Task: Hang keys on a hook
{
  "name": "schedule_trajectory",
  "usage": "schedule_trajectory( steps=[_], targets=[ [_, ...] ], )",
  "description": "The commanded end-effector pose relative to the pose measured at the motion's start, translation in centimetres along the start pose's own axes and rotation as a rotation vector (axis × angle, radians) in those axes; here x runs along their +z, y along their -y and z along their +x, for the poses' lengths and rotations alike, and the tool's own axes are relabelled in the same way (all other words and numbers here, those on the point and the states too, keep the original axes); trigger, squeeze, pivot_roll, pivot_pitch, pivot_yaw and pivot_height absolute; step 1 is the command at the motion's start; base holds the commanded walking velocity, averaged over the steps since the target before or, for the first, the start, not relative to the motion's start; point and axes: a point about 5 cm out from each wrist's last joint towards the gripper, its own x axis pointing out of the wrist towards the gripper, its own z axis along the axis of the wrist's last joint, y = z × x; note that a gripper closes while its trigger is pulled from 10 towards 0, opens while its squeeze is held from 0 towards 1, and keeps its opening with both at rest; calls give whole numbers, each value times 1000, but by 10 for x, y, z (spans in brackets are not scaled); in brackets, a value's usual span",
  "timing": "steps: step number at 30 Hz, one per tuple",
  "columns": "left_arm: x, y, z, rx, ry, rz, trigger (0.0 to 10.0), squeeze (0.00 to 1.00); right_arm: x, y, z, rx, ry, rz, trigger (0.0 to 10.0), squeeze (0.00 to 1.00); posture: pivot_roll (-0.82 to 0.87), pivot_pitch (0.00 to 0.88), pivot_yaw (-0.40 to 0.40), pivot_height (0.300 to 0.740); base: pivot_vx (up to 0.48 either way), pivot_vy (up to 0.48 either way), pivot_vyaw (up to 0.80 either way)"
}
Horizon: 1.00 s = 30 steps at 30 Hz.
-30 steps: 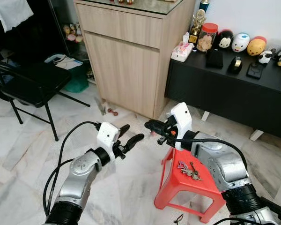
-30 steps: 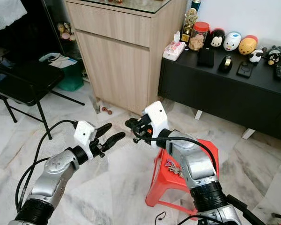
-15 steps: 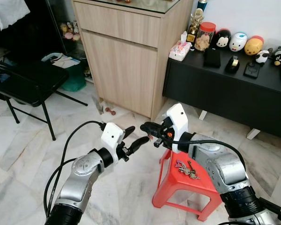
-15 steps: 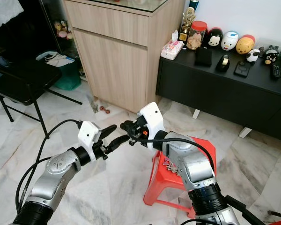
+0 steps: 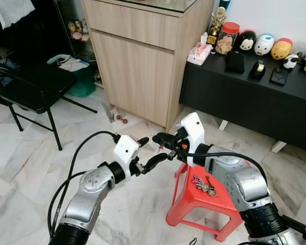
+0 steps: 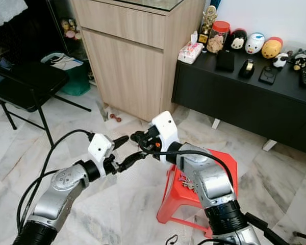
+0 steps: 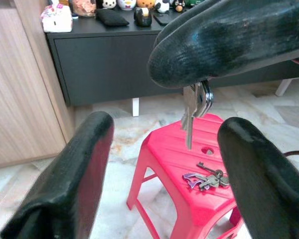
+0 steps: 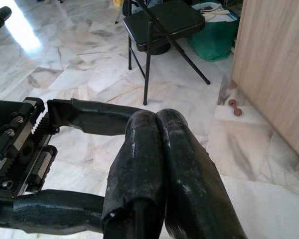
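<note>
Dangling from the closed right tool (image 5: 160, 139), a key (image 7: 191, 112) hangs blade down, its long axis vertical, off-centre between the spread fingers (image 7: 74, 174) of the open left tool (image 5: 150, 153), which points at it from just beside. Both arms are bent, raised and meet in front of the robot. Below and beyond, a second bunch of keys (image 5: 206, 185) lies on the red stool (image 5: 194, 206); past it stand a wooden cabinet (image 5: 143, 56) and a black table (image 5: 255, 97).

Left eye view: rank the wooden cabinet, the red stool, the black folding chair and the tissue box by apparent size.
1. wooden cabinet
2. black folding chair
3. red stool, partly hidden by the right arm, so its rank against the chair is unsure
4. tissue box, clearly smallest, also farthest away
</note>
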Motion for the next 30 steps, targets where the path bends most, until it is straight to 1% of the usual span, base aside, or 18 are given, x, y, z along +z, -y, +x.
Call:
schedule_trajectory(
  steps=[1,3,4,5,6,9,12,20,24,30],
  targets=[
    [-2,2,0,2,-11,11,10000,1000,6,-3,-1,7,19,-21,10000,0,0,106,-32,740,0,0,0],
    [-1,2,0,3,-8,6,10000,1000,7,-4,-1,7,21,-19,10000,0,0,106,-32,740,0,0,0],
    [-1,1,0,12,-6,8,10000,125,6,-4,-1,8,21,-20,10000,0,-3,98,-32,740,0,0,0],
    [-1,1,1,21,-3,12,10000,0,6,-4,-1,9,21,-20,10000,0,-3,98,-32,740,0,0,0],
    [-1,1,1,21,-3,12,10000,0,6,-4,-1,9,21,-20,10000,0,-3,98,-32,740,0,0,0],
    [1,-5,2,72,13,13,10000,0,8,-5,0,16,24,-25,10000,0,-3,98,-32,740,0,0,0],
    [0,-6,3,92,17,11,10000,0,9,-6,0,19,29,-26,10000,0,-2,90,-31,740,0,0,0],
    [-5,-5,2,112,18,-7,10000,0,10,-6,1,16,34,-29,10000,0,-5,92,-31,740,0,0,0],
    [-1,-6,2,124,56,-21,10000,0,9,-5,0,10,28,-29,10000,0,-7,98,-31,740,0,0,0],
    [3,-5,3,113,82,-29,10000,0,9,-5,0,9,27,-27,10000,0,-8,105,-32,740,0,0,0]
  ],
)
